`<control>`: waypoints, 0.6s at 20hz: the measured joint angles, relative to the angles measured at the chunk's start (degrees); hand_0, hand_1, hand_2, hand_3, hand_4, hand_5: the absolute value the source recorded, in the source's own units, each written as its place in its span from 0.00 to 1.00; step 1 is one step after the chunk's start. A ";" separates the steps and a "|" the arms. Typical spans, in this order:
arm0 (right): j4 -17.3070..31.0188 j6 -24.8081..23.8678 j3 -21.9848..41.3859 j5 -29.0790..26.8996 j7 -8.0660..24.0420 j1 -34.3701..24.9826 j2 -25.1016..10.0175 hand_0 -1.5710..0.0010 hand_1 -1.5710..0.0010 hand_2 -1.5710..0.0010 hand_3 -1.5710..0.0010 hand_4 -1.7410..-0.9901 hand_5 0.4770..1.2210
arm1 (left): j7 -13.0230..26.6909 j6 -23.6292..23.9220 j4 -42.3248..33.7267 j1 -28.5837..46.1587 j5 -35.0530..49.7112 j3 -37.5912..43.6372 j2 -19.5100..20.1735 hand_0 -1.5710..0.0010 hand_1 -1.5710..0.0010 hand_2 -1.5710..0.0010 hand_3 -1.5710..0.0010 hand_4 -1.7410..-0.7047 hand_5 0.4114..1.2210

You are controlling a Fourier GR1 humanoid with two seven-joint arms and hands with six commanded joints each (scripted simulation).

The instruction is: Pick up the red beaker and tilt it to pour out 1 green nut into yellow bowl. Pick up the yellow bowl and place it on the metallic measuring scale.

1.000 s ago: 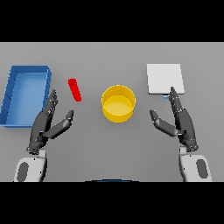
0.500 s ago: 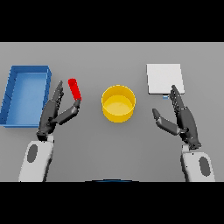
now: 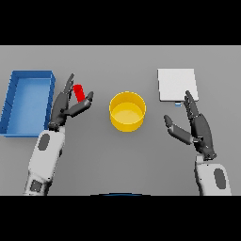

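Head view, sole view on record. Red beaker (image 3: 79, 92): small red cylinder toward the desk's left side, between blue tray and yellow bowl, lying between the fingers and thumb of the left hand (image 3: 66, 107); fingers extended up behind it, thumb reaching round its near side, not visibly closed on it, so apparently bracketed for a grasp rather than gripped; whether resting on the desk or just off it, cannot tell. No green nut discernible inside or anywhere. Yellow bowl (image 3: 127, 111): round, upright, mouth open upward, near the desk's middle, just right of the beaker and apart from both hands; placement suits a short carry and tilt from the left. Metallic measuring scale (image 3: 176, 84): pale square plate toward the desk's far right, nothing on it, clear of the bowl; destination for the later step. Right hand (image 3: 195, 126): near right part of the desk, below the scale's near edge, fingers straight and spread, thumb out, holding nothing; likely parked near bowl and scale for the second step. Blue tray (image 3: 11, 101): open box at the desk's left edge, just left of the left hand, no apparent part in the task.
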 measured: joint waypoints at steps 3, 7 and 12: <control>1.31 0.09 -0.29 -0.08 -0.65 -0.14 0.02 1.00 1.00 1.00 1.00 0.59 0.22 | -3.25 0.89 5.13 -2.99 -0.70 0.58 -0.42 1.00 1.00 1.00 1.00 0.47 0.32; 1.59 -0.47 -0.56 0.33 -0.14 -0.98 -0.17 1.00 1.00 1.00 1.00 0.58 0.23 | -7.56 0.90 9.95 -5.75 0.26 2.13 -1.02 1.00 1.00 1.00 1.00 0.40 0.37; 1.80 -0.23 -0.39 0.13 -0.26 -0.43 0.17 1.00 1.00 1.00 1.00 0.60 0.23 | -10.09 2.92 14.40 -8.38 2.19 5.00 -2.74 0.50 0.52 0.52 0.59 0.31 0.57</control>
